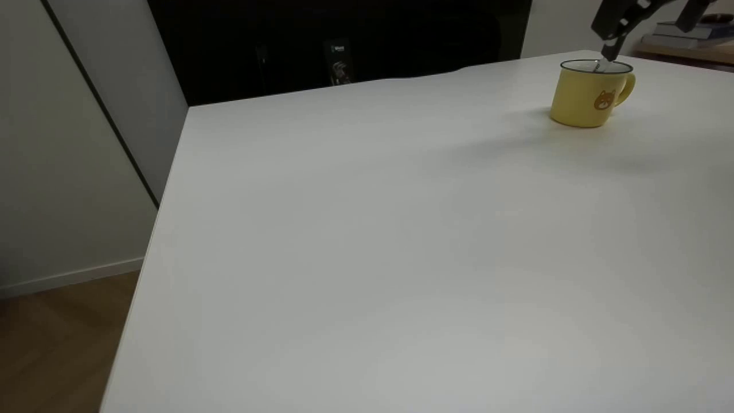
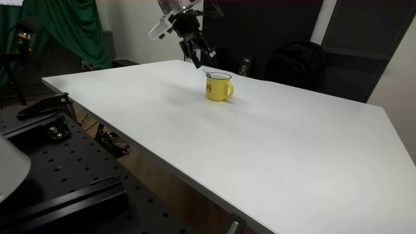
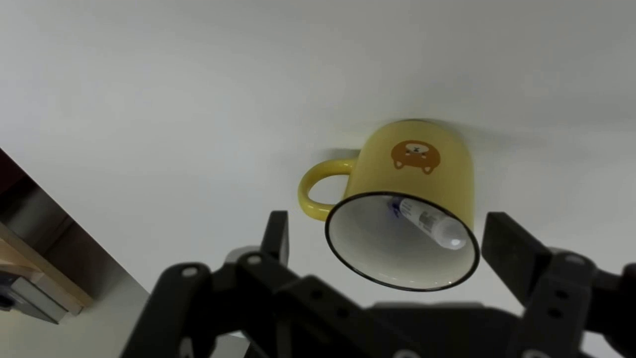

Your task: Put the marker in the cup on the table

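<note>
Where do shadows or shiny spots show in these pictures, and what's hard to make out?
Wrist view: a glint on the marker, its lettering too blurred to read; the pincer looks dark, slightly soft; a faint shadow beside the cup. Both exterior views: soft shadows spread over the table. In an exterior view, a bag-like shape is nearly lost in darkness.

The hand (image 2: 205, 61) slants downward, fingers (image 3: 277, 236) spread wide.

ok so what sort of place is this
Probably a robotics lab: there's a robot gripper above a white table, a black perforated board beside the table, and a green curtain in the background.
</note>
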Robot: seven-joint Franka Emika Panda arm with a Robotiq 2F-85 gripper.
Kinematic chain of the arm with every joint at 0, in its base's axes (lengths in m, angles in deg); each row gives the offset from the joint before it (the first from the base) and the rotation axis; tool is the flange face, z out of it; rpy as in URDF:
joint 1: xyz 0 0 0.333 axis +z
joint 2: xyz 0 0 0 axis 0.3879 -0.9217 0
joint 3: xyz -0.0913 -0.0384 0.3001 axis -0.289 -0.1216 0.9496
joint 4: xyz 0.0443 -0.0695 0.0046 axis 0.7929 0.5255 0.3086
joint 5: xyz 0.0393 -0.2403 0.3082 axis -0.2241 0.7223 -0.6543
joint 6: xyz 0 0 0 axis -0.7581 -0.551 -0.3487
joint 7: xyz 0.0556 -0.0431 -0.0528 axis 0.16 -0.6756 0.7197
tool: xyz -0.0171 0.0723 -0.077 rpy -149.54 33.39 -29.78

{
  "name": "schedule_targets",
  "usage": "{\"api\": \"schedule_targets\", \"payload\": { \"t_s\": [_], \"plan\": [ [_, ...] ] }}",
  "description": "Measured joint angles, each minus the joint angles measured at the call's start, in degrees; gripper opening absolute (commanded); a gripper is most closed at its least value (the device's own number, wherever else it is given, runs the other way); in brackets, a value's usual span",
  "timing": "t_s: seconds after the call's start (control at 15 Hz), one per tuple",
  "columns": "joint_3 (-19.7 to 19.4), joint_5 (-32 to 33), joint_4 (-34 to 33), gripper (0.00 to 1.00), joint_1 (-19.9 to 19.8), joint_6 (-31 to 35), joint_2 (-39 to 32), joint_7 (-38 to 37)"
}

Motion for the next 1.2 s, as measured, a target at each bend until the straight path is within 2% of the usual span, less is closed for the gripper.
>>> {"api": "schedule_targets", "payload": {
  "t_s": [0.73, 1.2],
  "plan": [
    [-0.82, 7.1, -0.4, 1.0, 0.21, 0.05, -1.04, -7.96],
    [-0.82, 7.58, -0.96, 1.0, 0.1, 2.33, -1.75, -10.08]
  ]
}}
